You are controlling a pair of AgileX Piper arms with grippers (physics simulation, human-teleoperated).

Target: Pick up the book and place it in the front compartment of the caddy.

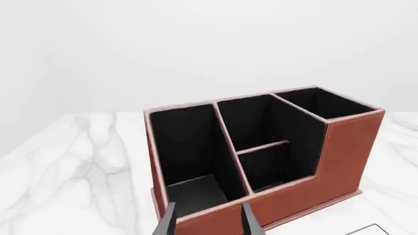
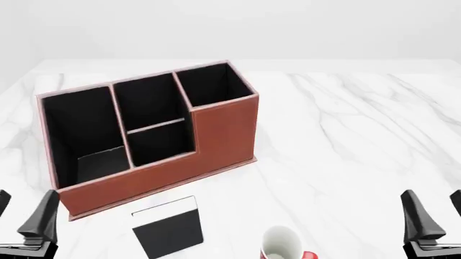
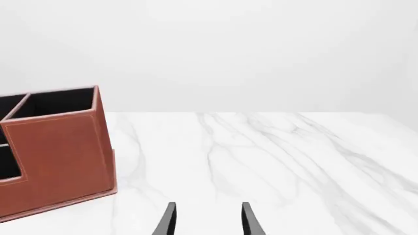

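Note:
The black book [image 2: 168,230] stands upright on the marble table, its white strip on top, just in front of the caddy's lower front wall. A corner of the book [image 1: 369,230] shows in the left wrist view. The reddish-brown caddy [image 2: 216,132] stands at the left of the table, its black-lined compartments showing nothing inside; it also fills the left wrist view [image 1: 326,161] and shows partly in the right wrist view [image 3: 62,156]. My left gripper [image 2: 21,218] hovers open near the front left, before the caddy's corner. My right gripper [image 2: 435,213] is open at the front right, far from the book.
A white-and-red mug [image 2: 282,245] stands at the front edge, right of the book. The marble table [image 2: 346,135] stretches bare to the right of the caddy.

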